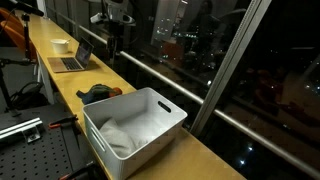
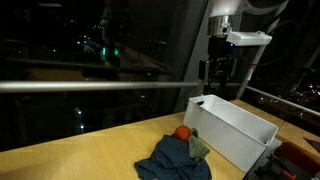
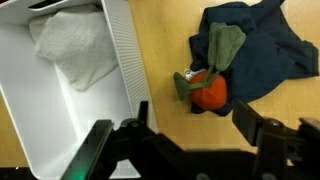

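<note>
Fingers (image 3: 143, 122) spread wide and empty, the gripper (image 3: 193, 114) hangs directly over the orange toy (image 3: 208, 93), lying just beside the white bin (image 3: 121, 60) on a crumpled blue cloth (image 3: 272, 50).

White bin (image 3: 115, 60): running off the wrist view's left and bottom edges.
Dark blue cloth (image 3: 265, 50): being cropped by the top edge.
Orange object (image 3: 210, 94): lying partly under green fabric (image 3: 225, 45), showing clearly.
Gripper (image 3: 195, 118): being cut off by the bottom edge.

Long wooden counter (image 1: 205, 155) runs along dark night windows (image 1: 190, 40); city lights outside, laptop (image 1: 72, 58) far end.
</note>
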